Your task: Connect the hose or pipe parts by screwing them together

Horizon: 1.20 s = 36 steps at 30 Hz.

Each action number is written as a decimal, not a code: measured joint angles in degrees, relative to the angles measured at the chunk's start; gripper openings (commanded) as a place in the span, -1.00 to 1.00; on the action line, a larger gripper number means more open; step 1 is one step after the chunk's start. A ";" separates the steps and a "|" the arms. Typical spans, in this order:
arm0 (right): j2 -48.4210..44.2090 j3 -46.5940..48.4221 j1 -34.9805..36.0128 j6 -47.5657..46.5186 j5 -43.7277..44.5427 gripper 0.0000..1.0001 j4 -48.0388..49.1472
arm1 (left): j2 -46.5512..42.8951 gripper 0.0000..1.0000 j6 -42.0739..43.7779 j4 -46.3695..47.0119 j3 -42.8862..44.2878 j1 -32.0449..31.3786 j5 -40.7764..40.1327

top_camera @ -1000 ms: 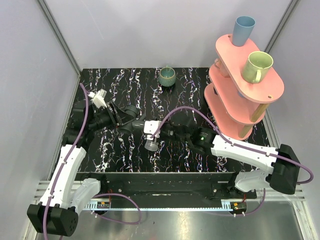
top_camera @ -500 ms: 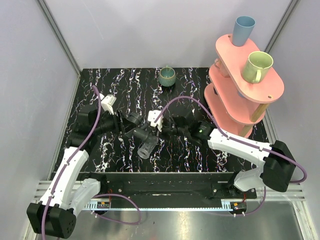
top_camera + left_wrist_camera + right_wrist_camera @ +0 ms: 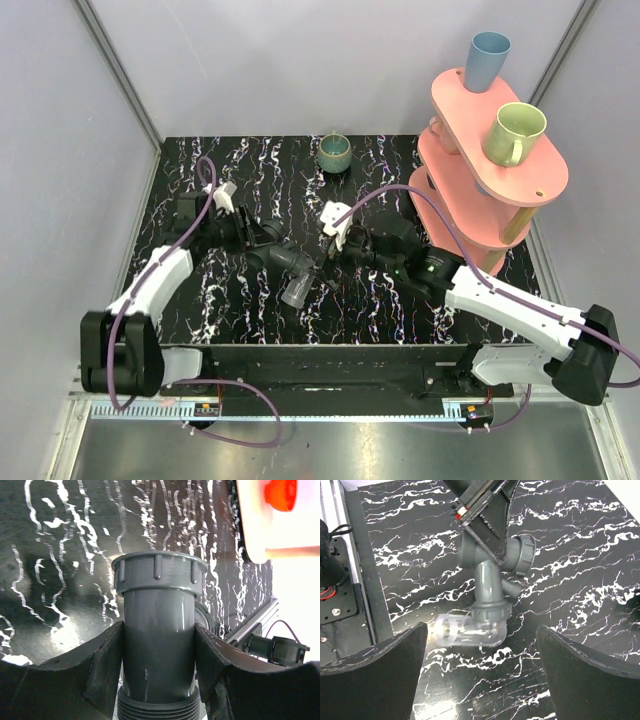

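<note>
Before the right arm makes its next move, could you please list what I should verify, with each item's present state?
1. Left gripper clamped on the dark grey pipe fitting: ok.
2. Right gripper open, touching neither part: ok.
3. Clear connector joined to the fitting's end: ok, it looks seated.
4. Joint screwed fully tight: cannot tell.
5. Green cup well away from the parts: ok.
</note>
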 measured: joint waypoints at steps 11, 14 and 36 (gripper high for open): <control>-2.62 -0.11 0.00 4.94 4.52 1.00 -4.57 | 17.33 0.25 0.07 0.70 6.51 5.03 0.33; -2.58 0.07 -0.02 6.45 5.84 1.00 -5.73 | 18.01 0.57 0.74 -0.17 6.84 5.97 -0.24; -11.45 -0.72 -0.02 25.99 21.00 0.99 -9.64 | -4.90 0.98 4.96 -8.70 13.31 3.54 -6.99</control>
